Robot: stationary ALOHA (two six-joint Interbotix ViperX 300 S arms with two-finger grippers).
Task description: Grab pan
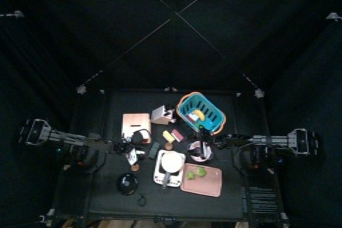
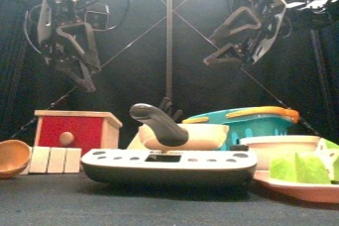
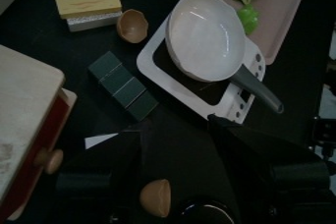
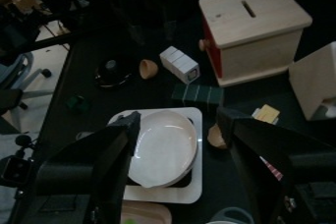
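The black bench (image 1: 107,194) is crowded inside dark curtains (image 1: 54,42). The white pan (image 3: 207,39) sits on a white toy stove (image 3: 175,73) mid-bench; right end effector (image 4: 171,159) hangs above, jaws spread; left end effector (image 2: 73,66) unclear.

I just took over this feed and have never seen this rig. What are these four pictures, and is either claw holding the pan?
Two black robot arms work at a small table. One picture looks straight down, one looks level from the table's front edge, and two come from cameras on the wrists. The white pan, dark handle sticking out, sits on a white stove. Around it lie a blue basket, a red wooden box and a pink tray. The left gripper and right gripper hang above, holding nothing; the right one is wide open.
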